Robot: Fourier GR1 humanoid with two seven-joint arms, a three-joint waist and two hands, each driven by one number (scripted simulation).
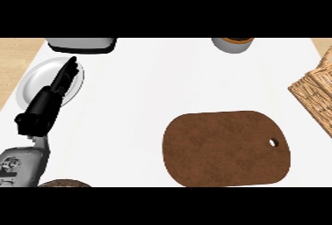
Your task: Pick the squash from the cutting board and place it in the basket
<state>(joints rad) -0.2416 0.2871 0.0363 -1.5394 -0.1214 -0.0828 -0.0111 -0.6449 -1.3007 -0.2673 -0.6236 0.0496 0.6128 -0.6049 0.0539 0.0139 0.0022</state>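
A brown cutting board (224, 148) with a small hole near its right edge lies on the white counter at the lower right, and nothing rests on it. No squash shows anywhere. A woven basket (315, 91) is partly visible at the right edge. My left hand (53, 97) rises at the left with straight fingers pointing up, over a plate, holding nothing. The right hand is out of view.
A white plate (35, 78) lies under the left hand's fingers. A grey appliance (81, 44) stands at the top left and a cup-like container (232, 43) at the top middle. A brown round object (65, 183) peeks in at the bottom left.
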